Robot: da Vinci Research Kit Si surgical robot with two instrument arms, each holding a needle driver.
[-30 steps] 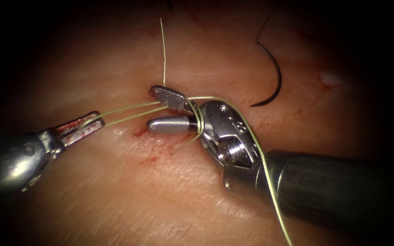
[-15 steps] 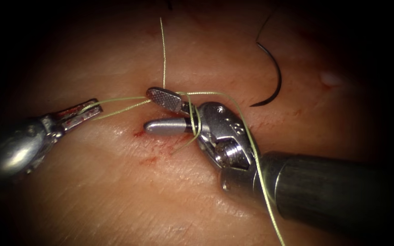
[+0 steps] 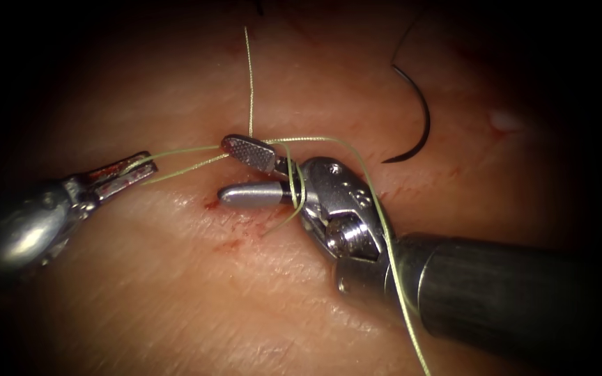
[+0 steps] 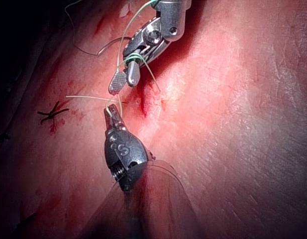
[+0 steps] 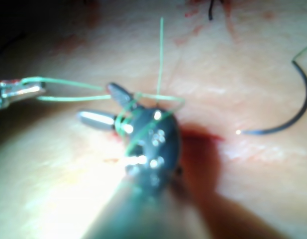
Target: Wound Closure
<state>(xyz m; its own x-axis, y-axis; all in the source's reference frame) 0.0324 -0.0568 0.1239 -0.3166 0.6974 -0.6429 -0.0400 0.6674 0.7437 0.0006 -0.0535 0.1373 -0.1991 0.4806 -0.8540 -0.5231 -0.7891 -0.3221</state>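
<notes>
My right tool (image 3: 226, 170) stands open over the cut, holding nothing. The green thread (image 3: 182, 152) is wound around both jaws near their hinge (image 3: 294, 186) and trails back over the wrist. My left tool (image 3: 146, 166), left of the cut, is shut on two thread strands that run across to the right tool. A loose thread end (image 3: 249, 76) rises from the upper jaw. The curved needle (image 3: 423, 118) lies free on the tissue (image 3: 175, 292) right of the cut, in neither tool. The right wrist view has the open jaws (image 5: 96, 102) and the needle (image 5: 292, 119).
Red fluid (image 3: 235, 223) smears the tissue below the right tool's jaws. A dark earlier stitch (image 4: 51, 113) sits on the tissue in the left wrist view, beside my left tool (image 4: 112, 112) and the right tool (image 4: 123, 84).
The right tool has slid slightly left with the loops still around its jaws, and the strand over its wrist has slackened into a higher arc. The left tool moved slightly up in the picture.
</notes>
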